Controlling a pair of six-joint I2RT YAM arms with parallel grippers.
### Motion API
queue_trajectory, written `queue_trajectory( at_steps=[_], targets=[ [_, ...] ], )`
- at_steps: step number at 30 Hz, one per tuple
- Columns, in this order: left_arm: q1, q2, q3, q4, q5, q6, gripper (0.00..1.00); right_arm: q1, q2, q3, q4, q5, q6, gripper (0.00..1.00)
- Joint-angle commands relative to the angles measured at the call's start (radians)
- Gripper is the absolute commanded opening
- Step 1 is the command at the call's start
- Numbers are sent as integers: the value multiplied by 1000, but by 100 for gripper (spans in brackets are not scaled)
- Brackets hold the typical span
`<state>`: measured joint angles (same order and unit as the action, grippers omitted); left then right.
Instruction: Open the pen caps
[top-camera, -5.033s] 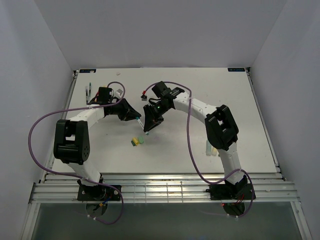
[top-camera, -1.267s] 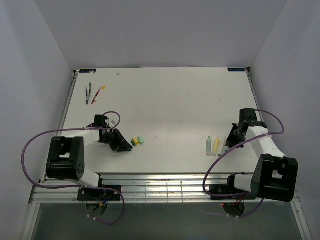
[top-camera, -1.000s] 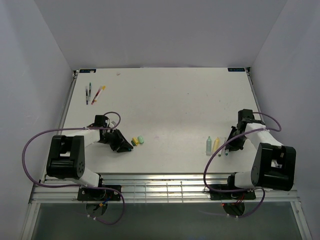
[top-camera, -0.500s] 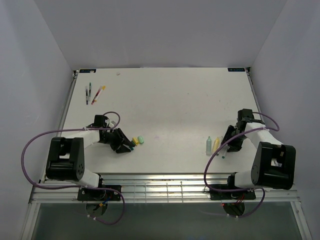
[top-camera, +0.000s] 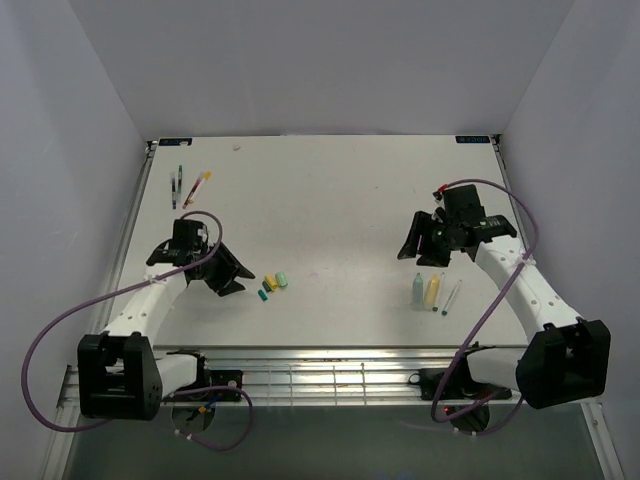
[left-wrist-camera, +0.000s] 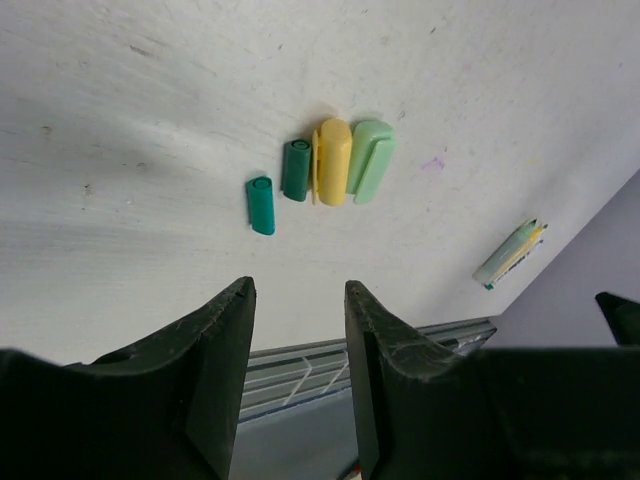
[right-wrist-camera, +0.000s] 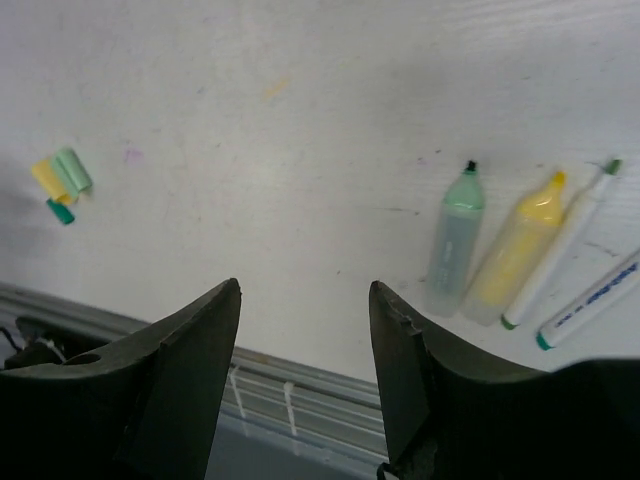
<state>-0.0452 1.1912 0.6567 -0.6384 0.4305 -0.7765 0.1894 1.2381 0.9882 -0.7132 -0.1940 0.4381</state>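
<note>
Pen caps (left-wrist-camera: 320, 175) noted ahead of left hand (left-wrist-camera: 297, 300), held apart, empty. Pens (top-camera: 188, 186) at bench (top-camera: 350, 200) far-left, judged still capped, laid pointing away, nearer it than right hand (right-wrist-camera: 305, 295), likewise apart.

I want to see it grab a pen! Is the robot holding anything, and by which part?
Nothing is held. Both sets of jaws are open and empty; the caps and pens lie on the table.

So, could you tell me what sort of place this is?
Probably a robotics lab test cell: a white table boxed in by plain walls, the left arm and right arm bolted at its near edge, markers and pen caps laid out.
</note>
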Motion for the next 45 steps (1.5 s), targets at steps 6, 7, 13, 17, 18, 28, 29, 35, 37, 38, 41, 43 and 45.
queue_trajectory(
  at_steps=[6, 7, 13, 17, 18, 28, 29, 35, 37, 38, 41, 43, 45],
  targets=[
    [1, 155, 498, -209, -294, 26, 56, 217, -80, 0, -45, -237, 30, 61],
    [2, 263, 643, -228, -326, 52, 56, 219, -84, 4, -37, -249, 22, 61],
    [22, 629, 1130, -346, -490, 248, 56, 219, -25, 128, -77, -330, -25, 61],
    [44, 816, 1273, -340, -568, 301, 57, 220, 35, 200, -101, -370, -35, 60],
    [83, 840, 1300, -333, -585, 304, 57, 220, 67, 236, -115, -377, -45, 61],
    [255, 949, 1279, -126, -699, 257, 58, 220, 221, 362, -183, -436, -53, 61],
    [269, 950, 1267, -98, -658, 253, 56, 220, 230, 368, -184, -441, -53, 61],
    [340, 1027, 1323, 49, -537, 258, 51, 220, 274, 380, -186, -458, -62, 61],
    [347, 1067, 1379, 52, -497, 285, 51, 220, 285, 377, -186, -461, -62, 61],
    [349, 1108, 1435, 48, -492, 295, 51, 222, 287, 377, -186, -464, -64, 61],
    [361, 1163, 1491, 49, -458, 321, 50, 220, 297, 380, -186, -460, -68, 61],
    [370, 1186, 1506, 63, -432, 338, 51, 217, 296, 377, -187, -460, -72, 61],
    [380, 1206, 1506, 86, -392, 355, 52, 213, 291, 369, -186, -458, -73, 61]
  ],
)
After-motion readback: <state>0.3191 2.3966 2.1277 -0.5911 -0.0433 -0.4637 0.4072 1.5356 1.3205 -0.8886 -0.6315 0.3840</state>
